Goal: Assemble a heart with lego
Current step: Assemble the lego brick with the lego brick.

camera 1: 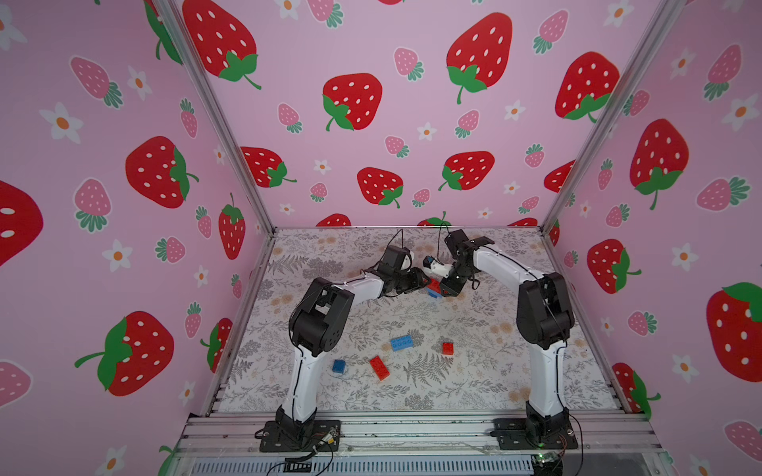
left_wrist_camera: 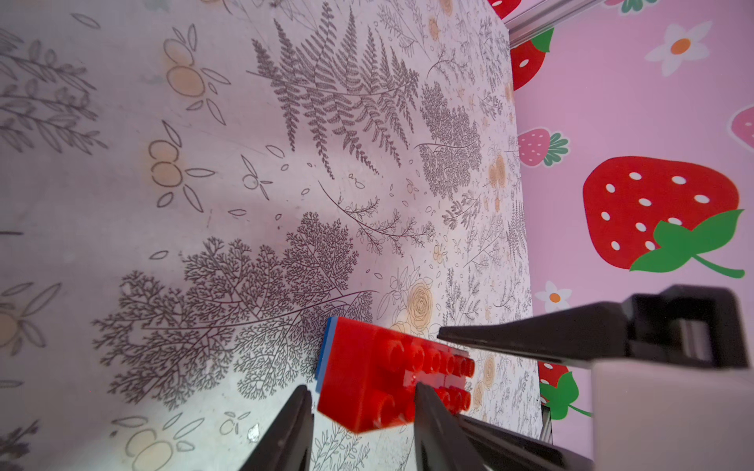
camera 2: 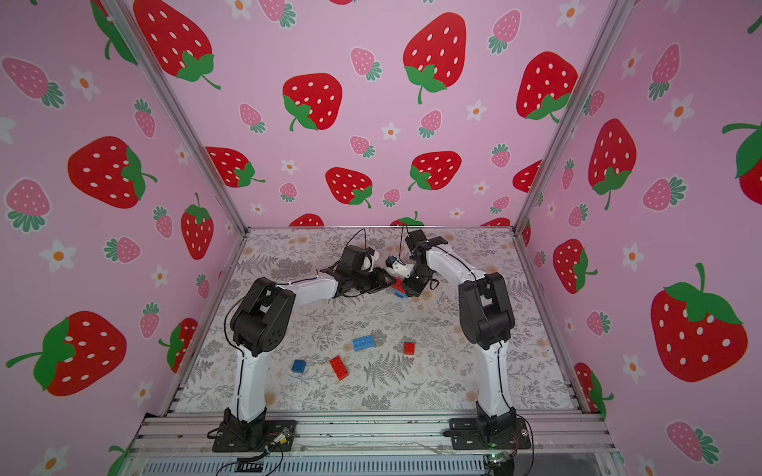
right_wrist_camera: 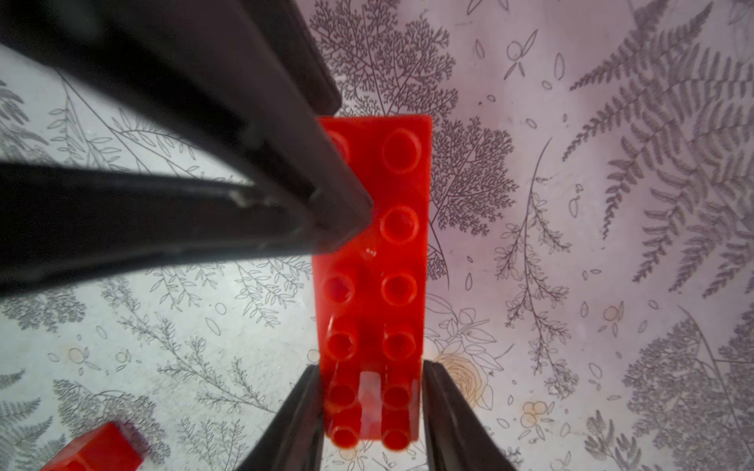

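The heart (camera 1: 433, 287) is a small red-over-blue cluster at the far middle of the table, where both arms meet. In the right wrist view its red studded top (right_wrist_camera: 402, 253) runs lengthwise, and my right gripper (right_wrist_camera: 372, 365) is open, straddling the near end with a thin gap on one side. The left wrist view shows a blue layer (left_wrist_camera: 322, 354) under the red. My left gripper (left_wrist_camera: 361, 387) is open: one fingertip (left_wrist_camera: 420, 397) rests on the studded top and the other stands beside the cluster. Loose lego lies nearer the arm bases.
Near the front lie a long blue brick (camera 1: 401, 342), a small red brick (camera 1: 448, 348), a long red brick (camera 1: 379, 367) and a small blue brick (camera 1: 339, 366). Strawberry-print walls (camera 1: 371, 123) enclose the table on three sides. Another red brick (right_wrist_camera: 98, 448) shows in the right wrist view.
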Controlling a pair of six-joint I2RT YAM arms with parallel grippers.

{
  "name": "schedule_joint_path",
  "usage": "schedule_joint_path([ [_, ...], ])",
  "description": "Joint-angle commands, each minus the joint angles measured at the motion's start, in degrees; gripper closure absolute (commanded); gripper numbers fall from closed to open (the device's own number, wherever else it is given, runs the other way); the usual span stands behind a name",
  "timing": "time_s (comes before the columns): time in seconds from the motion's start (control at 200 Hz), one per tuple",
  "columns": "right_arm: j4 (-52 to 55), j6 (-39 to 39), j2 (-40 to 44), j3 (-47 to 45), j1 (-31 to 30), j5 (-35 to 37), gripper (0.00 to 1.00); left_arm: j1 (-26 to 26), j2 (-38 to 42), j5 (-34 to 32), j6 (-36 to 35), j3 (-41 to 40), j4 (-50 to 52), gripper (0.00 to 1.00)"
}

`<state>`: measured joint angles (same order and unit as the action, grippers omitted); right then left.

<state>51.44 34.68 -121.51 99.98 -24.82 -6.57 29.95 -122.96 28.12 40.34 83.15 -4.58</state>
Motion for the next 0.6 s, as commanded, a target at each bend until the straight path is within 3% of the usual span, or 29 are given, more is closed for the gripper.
schedule_joint_path([
  [0.0, -0.93, -1.24, 0.89, -0.52, -0.35, -0.44, 0.5, -0.09, 3.58, -0.16, -1.39, -0.07, 1.78, 0.54],
  [0.11, -1.32, -1.33, 1.08, -0.5, -0.32, -0.46, 0.44, -0.21, 4.54, -0.67, -1.59, -0.87, 1.63, 0.53],
  [0.345, -2.85, -3.17, 3.01, -1.55, -0.26, -0.53, 0.4, -0.5, 6.83, -0.82, -1.4, -2.48, 1.96, 0.54],
  [0.595, -11.31, -15.84, 14.88, -9.94, 0.31, -1.33, 0.35, -2.29, 15.8, -3.95, -1.31, -9.44, 4.57, 0.43],
])
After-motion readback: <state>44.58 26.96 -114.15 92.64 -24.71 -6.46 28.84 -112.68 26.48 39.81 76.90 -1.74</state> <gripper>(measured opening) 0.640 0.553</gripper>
